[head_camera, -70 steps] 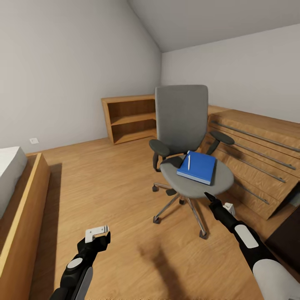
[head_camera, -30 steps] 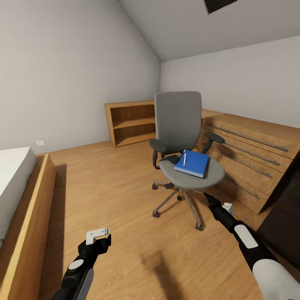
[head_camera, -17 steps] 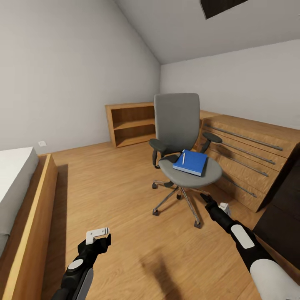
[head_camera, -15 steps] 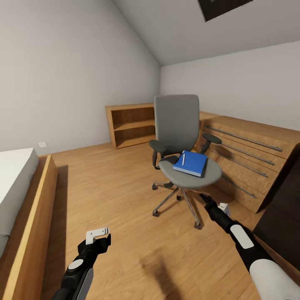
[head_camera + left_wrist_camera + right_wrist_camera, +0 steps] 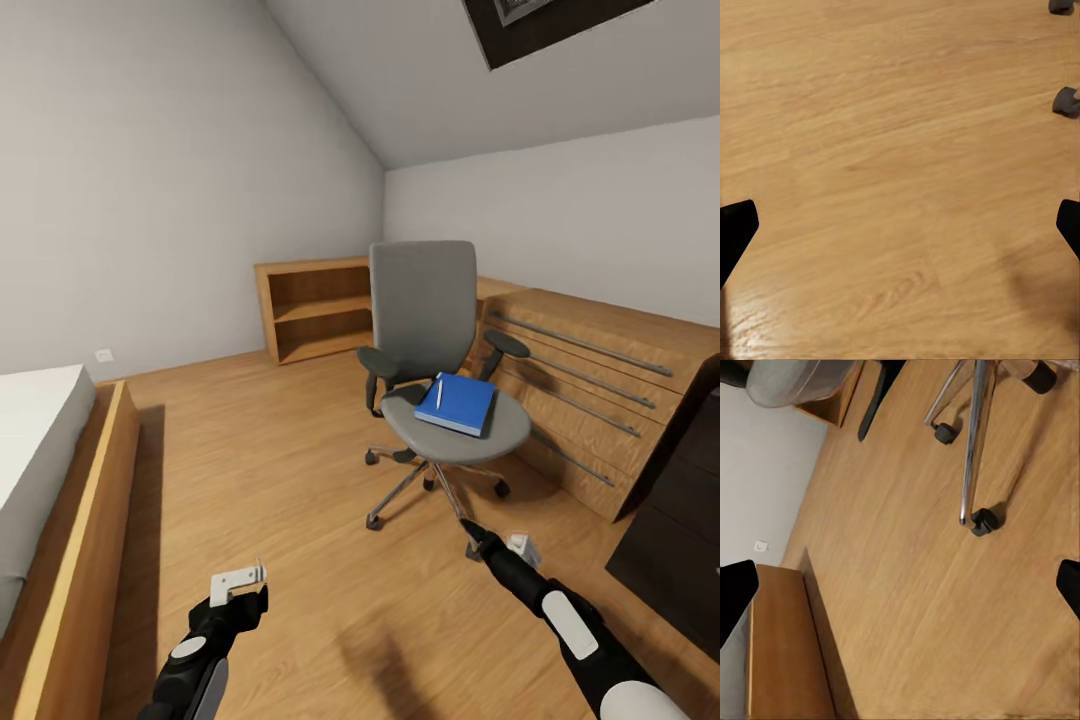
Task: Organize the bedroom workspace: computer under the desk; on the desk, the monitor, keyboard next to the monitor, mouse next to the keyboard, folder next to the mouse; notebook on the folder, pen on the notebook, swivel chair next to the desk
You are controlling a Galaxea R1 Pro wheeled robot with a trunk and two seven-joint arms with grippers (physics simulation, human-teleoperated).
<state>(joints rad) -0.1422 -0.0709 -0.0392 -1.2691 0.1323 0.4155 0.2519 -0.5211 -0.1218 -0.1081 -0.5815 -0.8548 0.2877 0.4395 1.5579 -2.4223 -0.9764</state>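
The blue folder (image 5: 456,404) is lying flat on the seat of the swivel chair (image 5: 428,330), with the white pen (image 5: 438,392) resting on its cover near the edge towards the chair's back. Whether the notebook is there too cannot be told. The chair is standing on the wood plank floor (image 5: 290,480), just beside a light wooden dresser (image 5: 590,380) and in front of a low open bookshelf (image 5: 315,308); a bed frame (image 5: 75,530) is running along the robot's left.

The left gripper (image 5: 240,580) is hanging low over bare floor, its fingers spread wide with nothing between them. The right gripper (image 5: 472,535) is pointing towards the chair's chrome base (image 5: 975,442); its wrist view shows both fingertips far apart, empty.

Judgement: the folder transfer is the step in hand, at the approach stage, and no grasp has begun. The next move calls for closing on the chair and raising an arm to seat height. The loose pen could roll off if the folder tilts.
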